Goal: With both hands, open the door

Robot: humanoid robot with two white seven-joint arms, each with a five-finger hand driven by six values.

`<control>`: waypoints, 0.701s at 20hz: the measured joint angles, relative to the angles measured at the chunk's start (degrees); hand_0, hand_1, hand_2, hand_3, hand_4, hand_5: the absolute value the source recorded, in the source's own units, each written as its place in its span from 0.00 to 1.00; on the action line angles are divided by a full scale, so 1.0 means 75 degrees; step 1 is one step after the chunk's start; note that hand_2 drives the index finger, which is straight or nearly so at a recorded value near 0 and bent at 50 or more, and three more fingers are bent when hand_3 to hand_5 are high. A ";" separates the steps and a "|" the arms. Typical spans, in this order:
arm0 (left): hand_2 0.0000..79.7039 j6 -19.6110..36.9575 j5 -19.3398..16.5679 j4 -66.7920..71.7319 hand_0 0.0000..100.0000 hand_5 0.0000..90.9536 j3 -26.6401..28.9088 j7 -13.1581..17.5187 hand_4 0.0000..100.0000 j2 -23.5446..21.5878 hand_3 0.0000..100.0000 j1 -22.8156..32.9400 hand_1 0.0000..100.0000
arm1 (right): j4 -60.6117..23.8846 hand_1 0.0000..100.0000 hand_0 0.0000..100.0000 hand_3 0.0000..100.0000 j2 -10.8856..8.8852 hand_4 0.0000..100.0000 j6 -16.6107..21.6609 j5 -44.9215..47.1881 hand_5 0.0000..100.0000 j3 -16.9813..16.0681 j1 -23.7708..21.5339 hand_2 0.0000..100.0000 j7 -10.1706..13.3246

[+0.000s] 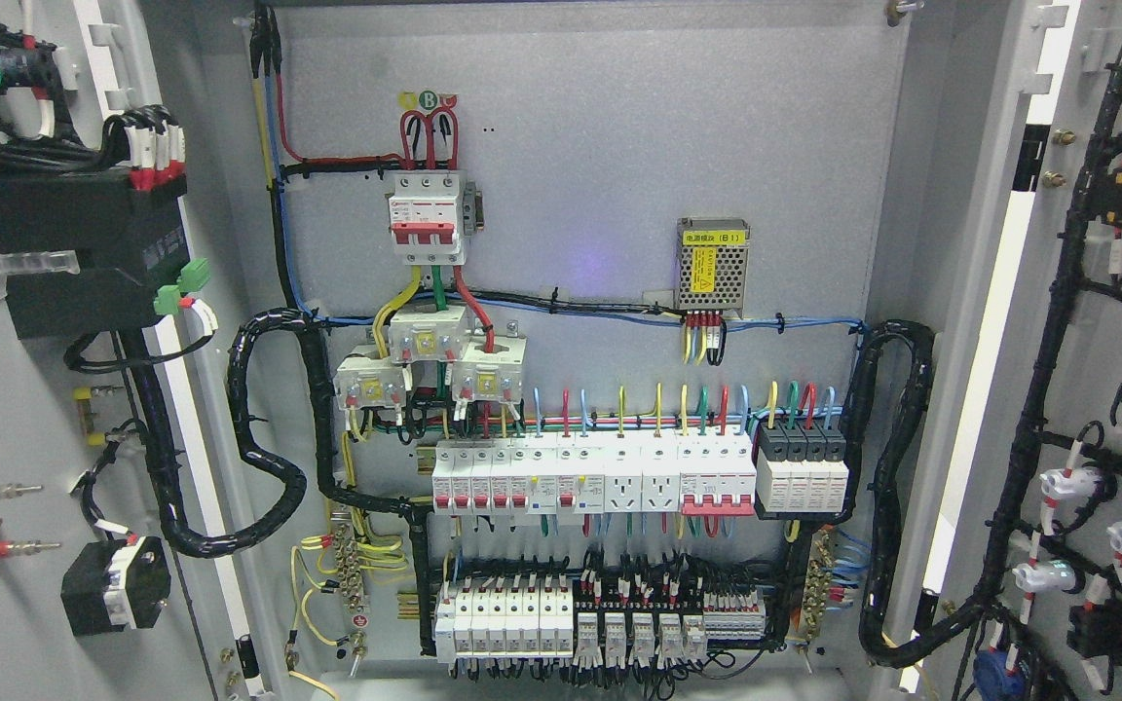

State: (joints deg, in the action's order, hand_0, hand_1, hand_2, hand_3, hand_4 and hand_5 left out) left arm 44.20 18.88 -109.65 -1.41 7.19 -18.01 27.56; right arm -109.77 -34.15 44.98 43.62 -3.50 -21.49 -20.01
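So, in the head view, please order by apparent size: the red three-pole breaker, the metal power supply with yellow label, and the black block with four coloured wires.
1. Red three-pole breaker
2. Black block, only slightly smaller
3. Metal power supply

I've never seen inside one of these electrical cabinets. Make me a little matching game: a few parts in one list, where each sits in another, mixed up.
Parts:
1. red-and-white three-pole breaker
2. small perforated metal box with yellow label
3. black block with green plugs
4. row of four black-and-white modules

Places:
A. inside of the left door
B. back panel, upper middle
C. right end of the middle rail
D. back panel, right of centre

Pairs: 1-B, 2-D, 3-A, 4-C
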 measured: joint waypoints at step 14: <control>0.00 0.0000 0.0782 -0.0013 0.00 0.00 0.1020 -0.0031 0.03 -0.0263 0.00 0.0429 0.00 | 0.0175 0.00 0.11 0.00 -0.0112 0.00 0.0000 0.0013 0.00 -0.0352 -0.0023 0.00 -0.0210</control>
State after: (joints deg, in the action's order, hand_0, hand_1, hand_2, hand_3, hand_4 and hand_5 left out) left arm 44.20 24.75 -109.75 6.24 6.96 -19.99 30.79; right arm -108.46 -34.99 44.98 43.71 -6.13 -21.65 -21.58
